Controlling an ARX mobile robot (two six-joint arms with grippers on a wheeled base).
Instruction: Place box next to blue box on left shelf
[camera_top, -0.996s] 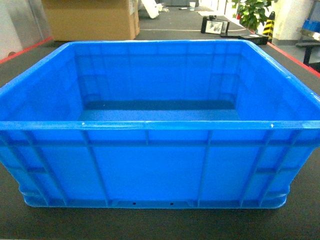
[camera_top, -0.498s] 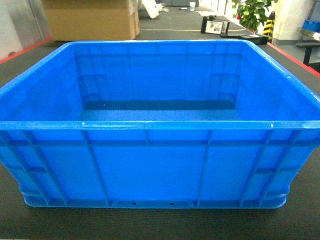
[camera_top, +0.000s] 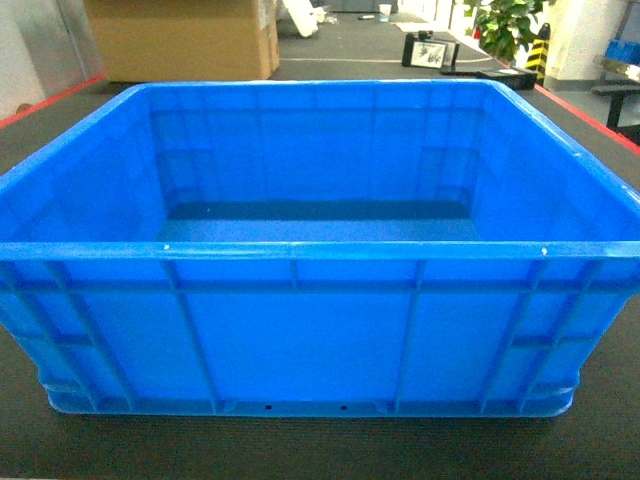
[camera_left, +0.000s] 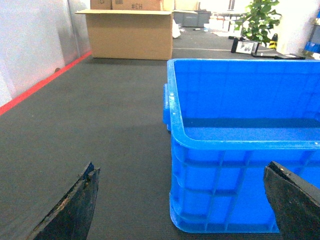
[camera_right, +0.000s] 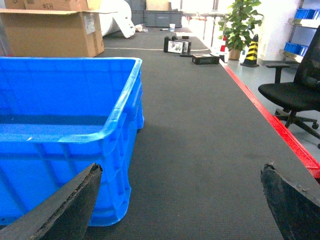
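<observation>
The box (camera_top: 300, 340) is a large deep bright-blue crate with a thick rim and ribbed walls. It stands empty on the dark floor mat and fills the head view. My left gripper (camera_left: 181, 170) is open, low by the box's near left corner (camera_left: 200, 200), with its right finger (camera_left: 292, 205) in front of the near wall. My right gripper (camera_right: 182, 170) is open beside the near right corner (camera_right: 115, 175), with bare mat between its fingers. Neither gripper touches the box. The other blue box and the left shelf are out of view.
An open cardboard carton (camera_top: 180, 38) stands behind the box at the far left. A potted plant (camera_top: 505, 25) and small items sit at the far right. A black office chair (camera_right: 297, 92) is to the right, beyond a red floor line (camera_right: 270, 120). A pale wall (camera_left: 30, 40) runs along the left.
</observation>
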